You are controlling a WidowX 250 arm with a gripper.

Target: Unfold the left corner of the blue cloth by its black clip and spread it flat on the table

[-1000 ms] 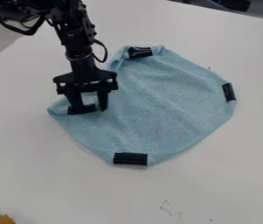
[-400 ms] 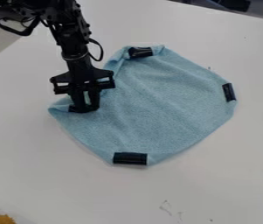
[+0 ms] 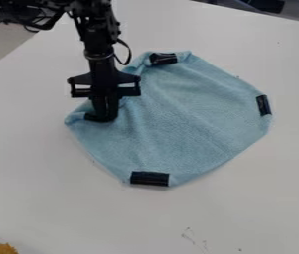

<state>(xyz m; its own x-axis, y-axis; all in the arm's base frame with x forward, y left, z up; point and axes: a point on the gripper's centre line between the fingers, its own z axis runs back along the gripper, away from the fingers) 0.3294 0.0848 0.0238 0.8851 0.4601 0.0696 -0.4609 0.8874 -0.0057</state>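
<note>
1. There's one white table (image 3: 45, 173) spread out in front of me, its far side running out of sight at the top.
2. On it lies one light blue cloth (image 3: 191, 119), roughly round with blunt corners. It lies under the gripper (image 3: 105, 117) and mostly to its right, with its left corner right at the fingertips. A bit of that corner is hidden behind the fingers, and the edge above it is bunched into folds.
3. One black arm (image 3: 99, 47) comes down from the top left, its upper end cut off among dark cables (image 3: 29, 20).
4. The gripper, just the one, has its two fingers drawn close together, pinching the cloth at that left corner.
5. I count four black strips on the cloth's rim: a far one (image 3: 163, 58), a right one (image 3: 263, 105), a near one (image 3: 150, 178) and a left one (image 3: 93, 118), partly covered by the fingers.
6. Down at the bottom left sits one orange-yellow lump (image 3: 4, 249), cut off; I can't tell what it is.
</note>
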